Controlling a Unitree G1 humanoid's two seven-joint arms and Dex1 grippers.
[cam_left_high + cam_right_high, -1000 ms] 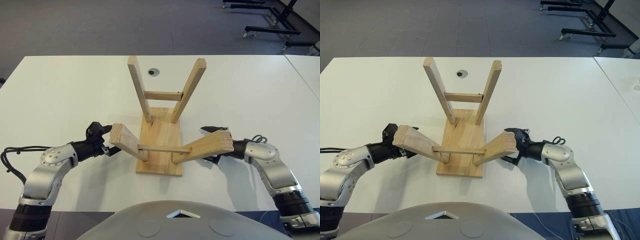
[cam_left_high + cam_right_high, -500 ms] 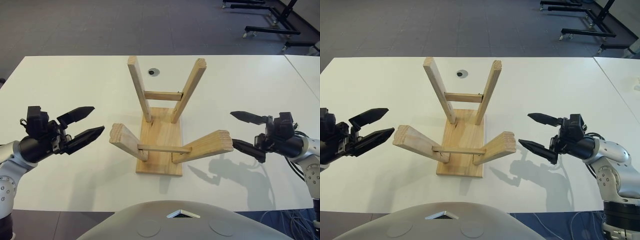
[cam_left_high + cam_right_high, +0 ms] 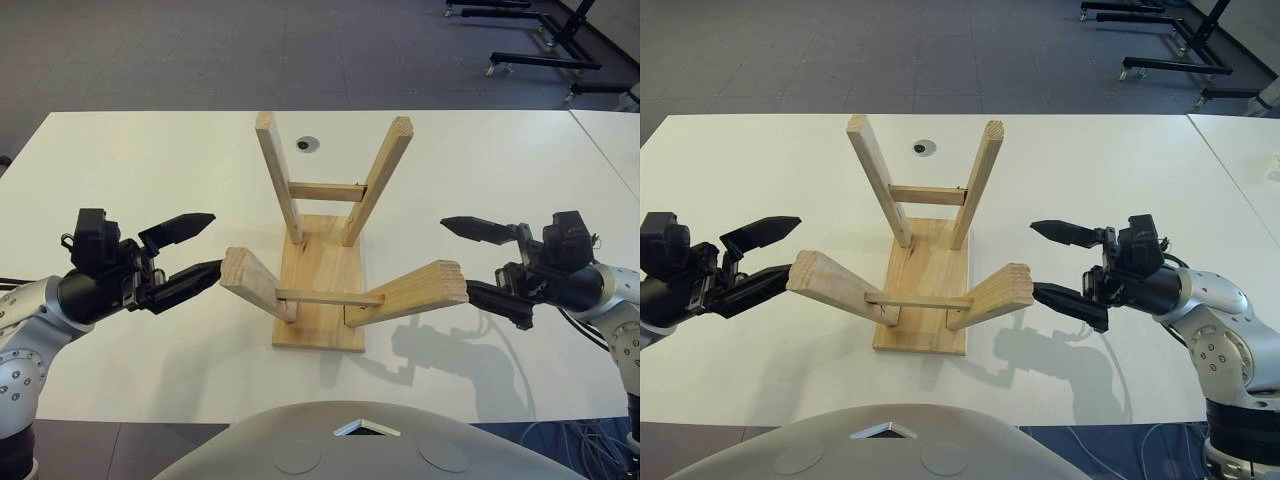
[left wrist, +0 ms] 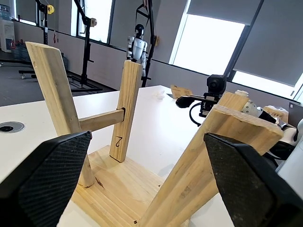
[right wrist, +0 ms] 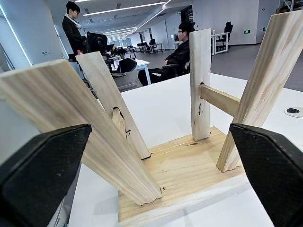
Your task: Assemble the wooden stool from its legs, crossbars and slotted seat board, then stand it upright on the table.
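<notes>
The wooden stool lies upside down, its seat board (image 3: 322,300) flat on the white table (image 3: 130,170). Two far legs (image 3: 277,175) (image 3: 380,180) stand nearly upright, joined by a crossbar (image 3: 326,191). The two near legs (image 3: 255,283) (image 3: 408,293) splay outward and are joined by a second crossbar (image 3: 328,297). My left gripper (image 3: 215,241) is open just left of the near left leg's end, its lower finger (image 3: 190,281) close to the wood. My right gripper (image 3: 456,254) is open just right of the near right leg's end. Neither holds anything. The left wrist view looks between its pads (image 4: 47,179) at the leg.
A round cable hole (image 3: 303,144) sits in the table behind the stool. A second table (image 3: 612,130) adjoins on the right. Wheeled black frames (image 3: 545,50) stand on the floor far behind. Bare tabletop lies on both sides of the stool.
A second ago both grippers were low beside the near legs. They then came away, rose and drew outward. Now they have moved back in towards the leg ends. The stool has not shifted.
</notes>
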